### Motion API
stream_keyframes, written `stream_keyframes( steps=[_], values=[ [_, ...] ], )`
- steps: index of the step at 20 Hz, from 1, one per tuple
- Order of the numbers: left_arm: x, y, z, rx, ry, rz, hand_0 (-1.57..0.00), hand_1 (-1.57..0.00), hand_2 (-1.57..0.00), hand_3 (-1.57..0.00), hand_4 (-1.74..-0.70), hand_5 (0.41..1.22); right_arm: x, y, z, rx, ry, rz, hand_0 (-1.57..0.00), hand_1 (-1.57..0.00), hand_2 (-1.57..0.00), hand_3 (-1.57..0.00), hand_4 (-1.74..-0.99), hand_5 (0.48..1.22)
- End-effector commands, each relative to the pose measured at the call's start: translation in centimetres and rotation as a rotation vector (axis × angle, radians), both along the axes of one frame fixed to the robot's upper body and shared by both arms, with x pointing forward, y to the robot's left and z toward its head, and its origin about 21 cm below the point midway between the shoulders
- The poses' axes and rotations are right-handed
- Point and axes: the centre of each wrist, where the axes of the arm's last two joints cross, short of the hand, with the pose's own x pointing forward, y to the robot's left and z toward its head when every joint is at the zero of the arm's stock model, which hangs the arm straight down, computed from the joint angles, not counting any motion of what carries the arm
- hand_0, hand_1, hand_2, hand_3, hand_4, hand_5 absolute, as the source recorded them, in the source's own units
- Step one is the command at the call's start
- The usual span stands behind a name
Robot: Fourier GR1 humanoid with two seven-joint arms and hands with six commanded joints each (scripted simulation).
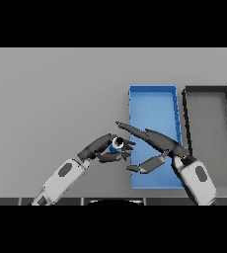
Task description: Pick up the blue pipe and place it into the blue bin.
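At the frame's center we see our left hand with fingers curled around the blue pipe, seemingly lifted off the grey surface, just left of the blue bin. Our right hand reaches over the bin, fingers straight and spread. A dark bin sits at right.

Left hand curled; right hand outstretched.

A: Lighting?
B: Even, diffuse, moderately dim; grey table uniformly lit, no glare.
A: Shadows?
B: Faint, soft only. Edges of objects slightly blurred; no edge distortion noted.
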Motion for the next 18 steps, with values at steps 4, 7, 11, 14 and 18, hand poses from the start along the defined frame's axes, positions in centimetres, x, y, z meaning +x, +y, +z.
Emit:
stream_keyframes(
  steps=[4,7,11,14,18],
  values=[
    [0.5,-0.3,0.0,-0.01,0.002,-0.014,-1.57,-1.57,-1.57,-1.49,-1.73,1.221,1.3,2.7,0.6,-0.028,0.003,0.062,0.0,0.0,0.0,0.0,-1.241,0.532],
    [0.7,0.1,-0.1,-0.014,0.009,-0.037,-1.57,-1.57,-1.57,-1.52,-1.73,1.221,2.0,4.4,0.7,-0.047,0.019,0.079,0.0,0.0,0.0,0.0,-1.225,0.515],
    [0.3,0.0,0.0,-0.008,0.022,-0.043,-1.57,-1.57,-1.57,-1.45,-1.72,1.221,3.4,5.5,1.2,-0.069,0.027,0.106,0.0,-0.01,-0.04,0.0,-1.231,0.512],
    [0.4,0.4,0.0,-0.022,-0.016,-0.06,-1.5,-1.39,-1.37,-1.15,-1.63,1.221,3.8,6.9,0.9,-0.085,0.035,0.156,-0.14,-0.17,-0.19,-0.11,-1.308,0.523],
    [0.5,-0.1,0.7,0.092,-0.082,-0.021,-0.89,-0.87,-0.85,-0.66,-1.64,1.221,3.8,7.9,0.9,-0.101,0.047,0.203,-0.87,-0.89,-0.89,-0.7,-1.503,0.573]
  ],
)
